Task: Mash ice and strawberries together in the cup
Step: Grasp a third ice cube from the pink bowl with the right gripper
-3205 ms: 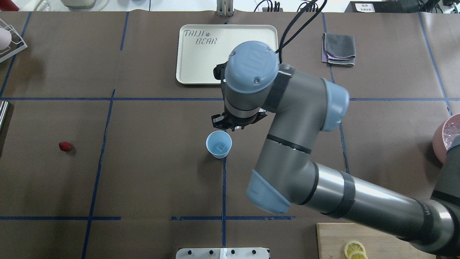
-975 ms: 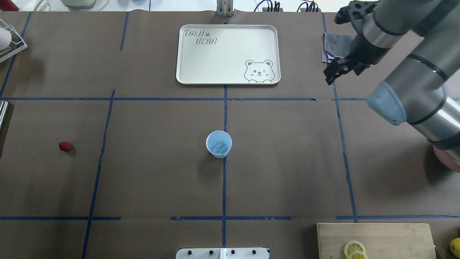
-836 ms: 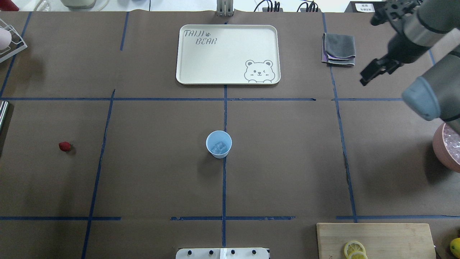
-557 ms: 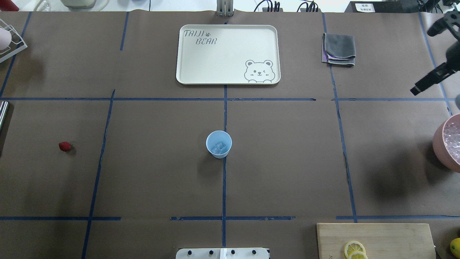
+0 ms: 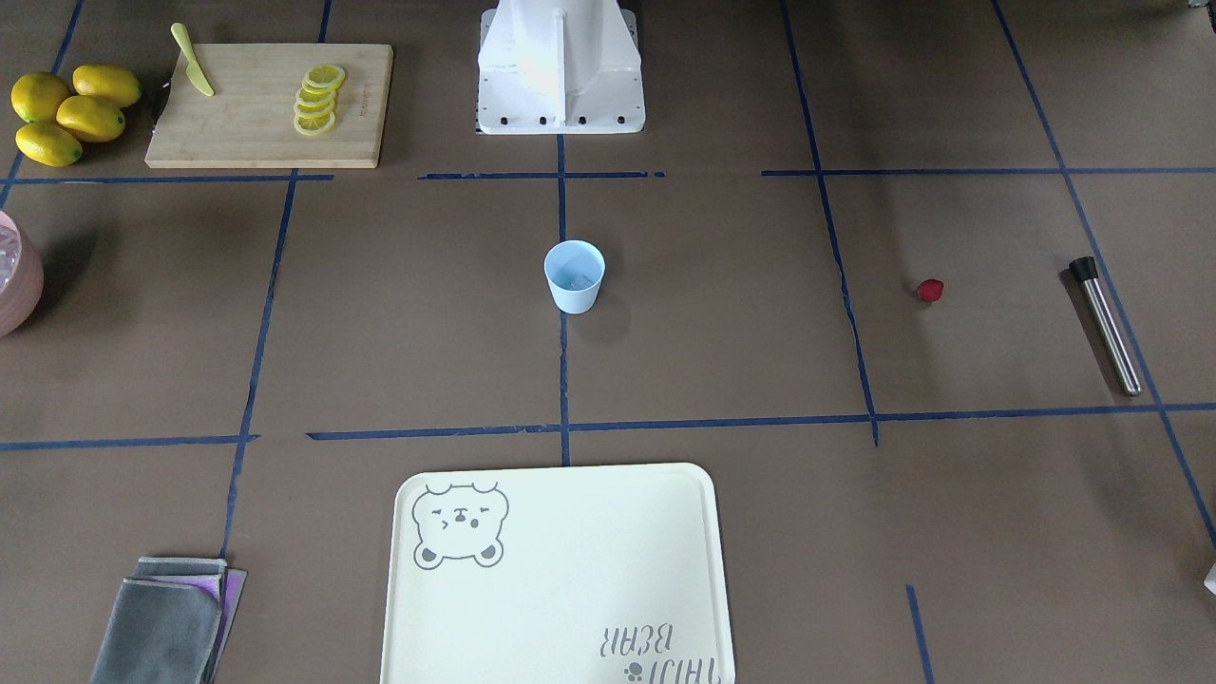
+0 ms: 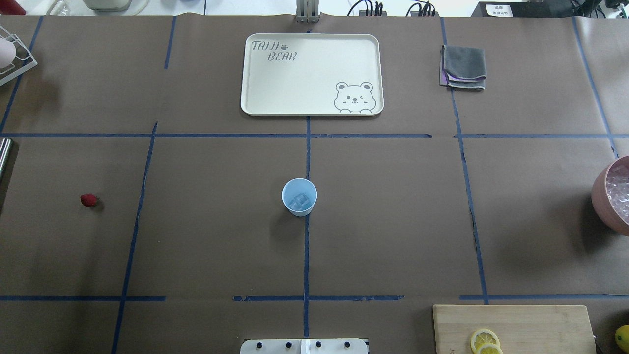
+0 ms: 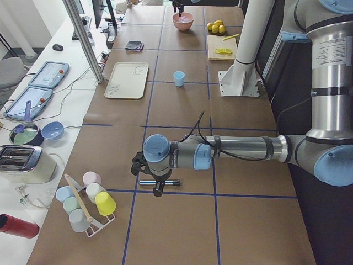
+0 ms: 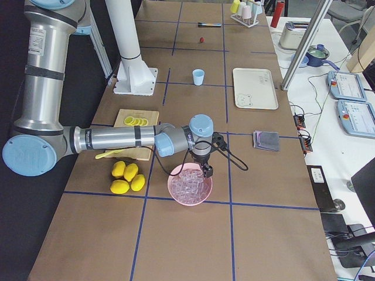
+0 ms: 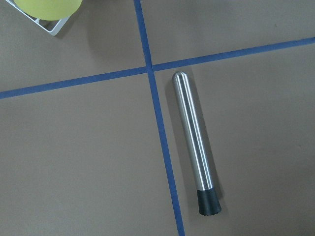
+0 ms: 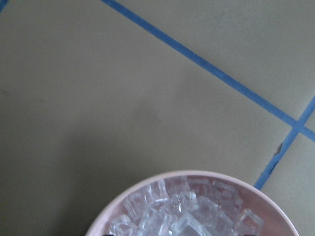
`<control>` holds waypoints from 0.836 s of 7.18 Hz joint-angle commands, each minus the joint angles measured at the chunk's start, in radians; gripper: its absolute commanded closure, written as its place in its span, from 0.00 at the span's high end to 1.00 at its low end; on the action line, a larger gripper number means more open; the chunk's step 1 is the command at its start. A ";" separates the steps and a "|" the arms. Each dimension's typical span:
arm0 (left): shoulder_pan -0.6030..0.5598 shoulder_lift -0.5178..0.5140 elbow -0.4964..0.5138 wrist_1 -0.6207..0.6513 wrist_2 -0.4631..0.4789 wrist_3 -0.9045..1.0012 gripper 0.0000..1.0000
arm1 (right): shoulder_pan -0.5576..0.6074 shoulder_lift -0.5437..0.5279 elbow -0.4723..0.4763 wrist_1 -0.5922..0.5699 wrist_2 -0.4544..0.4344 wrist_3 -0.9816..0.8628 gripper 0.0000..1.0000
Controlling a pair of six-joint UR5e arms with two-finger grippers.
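The pale-blue cup (image 6: pixel 299 197) (image 5: pixel 574 275) stands upright at the table's middle, with a clear ice (image 6: pixel 300 200) cube inside it. One dark-red strawberry (image 6: pixel 89 199) (image 5: pixel 930 290) lies alone on the mat, far to the cup's left in the overhead view. My left gripper (image 7: pixel 156 191) hangs over a steel muddler (image 9: pixel 194 147) at the table's left end. My right gripper (image 8: pixel 206 171) hovers above a pink bowl (image 8: pixel 174 189) full of ice cubes. Each gripper shows only in the side views, and both are open.
A cream bear tray (image 6: pixel 310 73) lies beyond the cup and a folded grey cloth (image 6: pixel 463 66) to its right. A wooden board (image 6: pixel 511 327) holds lemon slices, with whole lemons (image 5: pixel 66 114) beside it. A rack of coloured cups (image 7: pixel 85 201) stands near the muddler.
My right arm has swung from beside the cup away to the right and left the overhead view. Cup, ice and strawberry have stayed in place.
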 commanded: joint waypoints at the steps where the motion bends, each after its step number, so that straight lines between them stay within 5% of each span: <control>1: 0.000 0.001 0.004 0.000 0.000 0.000 1.00 | 0.000 -0.046 -0.028 0.013 -0.028 -0.063 0.81; 6: 0.000 0.001 0.001 0.000 0.000 0.000 1.00 | -0.045 -0.043 -0.080 0.012 -0.037 -0.066 0.71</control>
